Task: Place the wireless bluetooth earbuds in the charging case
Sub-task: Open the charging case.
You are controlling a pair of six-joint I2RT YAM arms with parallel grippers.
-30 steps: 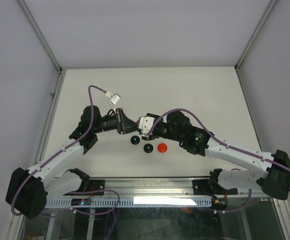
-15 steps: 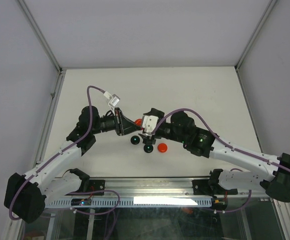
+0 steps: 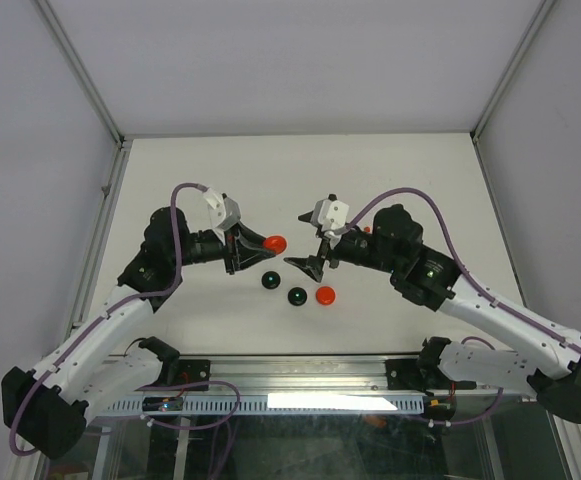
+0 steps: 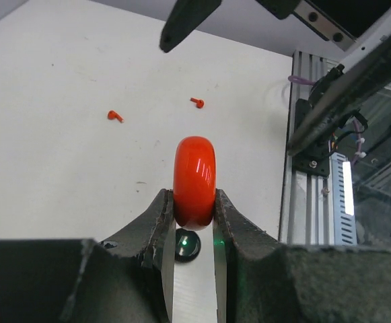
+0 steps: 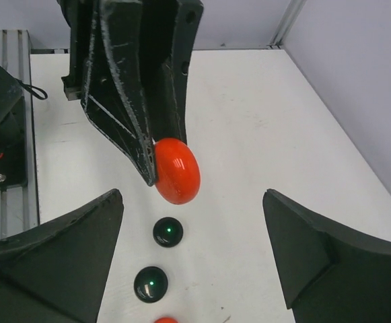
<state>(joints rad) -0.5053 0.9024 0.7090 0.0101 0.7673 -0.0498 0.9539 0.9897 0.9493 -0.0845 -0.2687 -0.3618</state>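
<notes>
White table (image 3: 390, 170), left claw (image 4: 194, 210) clamped on red round case (image 4: 194, 168), right claw (image 3: 303, 240) spread wide, empty

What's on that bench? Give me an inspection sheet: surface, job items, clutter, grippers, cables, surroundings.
Surface: white table, matte.
Job's things: two red earbuds lying loose and apart on the table; held red disc edge-on, off the table.
Clutter: two black discs and a second red disc in a row.
Grippers: left gripper shut on the held red disc; right gripper open, empty.
Cables: purple cables looped along both arms.
Surroundings: pale walls; metal rail at the near edge.
</notes>
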